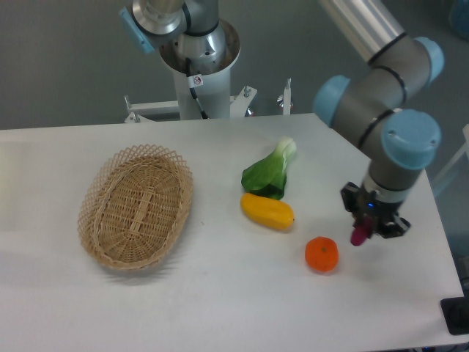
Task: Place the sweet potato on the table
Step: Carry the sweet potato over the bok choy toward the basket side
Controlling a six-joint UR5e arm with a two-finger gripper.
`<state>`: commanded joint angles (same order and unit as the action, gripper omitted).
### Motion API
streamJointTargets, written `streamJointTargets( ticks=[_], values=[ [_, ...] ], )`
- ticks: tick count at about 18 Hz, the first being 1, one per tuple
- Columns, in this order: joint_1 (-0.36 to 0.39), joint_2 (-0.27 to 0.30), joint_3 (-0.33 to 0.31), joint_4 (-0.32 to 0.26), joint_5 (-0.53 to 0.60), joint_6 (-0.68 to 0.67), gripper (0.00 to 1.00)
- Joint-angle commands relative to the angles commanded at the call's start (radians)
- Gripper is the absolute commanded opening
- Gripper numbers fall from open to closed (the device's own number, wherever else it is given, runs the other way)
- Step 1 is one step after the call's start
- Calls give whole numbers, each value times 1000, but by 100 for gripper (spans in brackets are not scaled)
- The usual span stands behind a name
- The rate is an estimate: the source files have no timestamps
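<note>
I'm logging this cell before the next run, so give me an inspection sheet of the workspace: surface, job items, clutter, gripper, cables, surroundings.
Surface: white table, no spills seen.
Job's things: sweet potato held in the gripper, right of the orange fruit; it does not touch the table.
Clutter: empty wicker basket at left; leafy green vegetable and yellow vegetable mid-table.
Grippers: gripper shut on the sweet potato.
Cables: one black cable on the robot base.
Surroundings: grey wall behind.

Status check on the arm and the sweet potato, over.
Gripper shut on sweet potato, right side of table. Potato hangs end-down; no table contact. Orange fruit close on its left, nothing directly beneath.
</note>
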<state>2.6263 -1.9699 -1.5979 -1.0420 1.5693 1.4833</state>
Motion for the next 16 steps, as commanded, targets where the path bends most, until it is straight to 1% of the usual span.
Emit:
streamJointTargets(
  ticks=[1, 2, 4, 7, 8, 11, 16],
  values=[
    [-14, 25, -52, 26, 0, 0, 23],
    [-31, 52, -98, 36, 0, 2, 23],
    [-52, 106, -160, 34, 0, 2, 23],
    [-87, 144, -236, 36, 5, 2, 23],
    [-94, 164, -257, 36, 5, 3, 23],
    [-110, 186, -297, 34, 6, 2, 22],
    [-124, 238, -384, 36, 8, 5, 22]
  ],
)
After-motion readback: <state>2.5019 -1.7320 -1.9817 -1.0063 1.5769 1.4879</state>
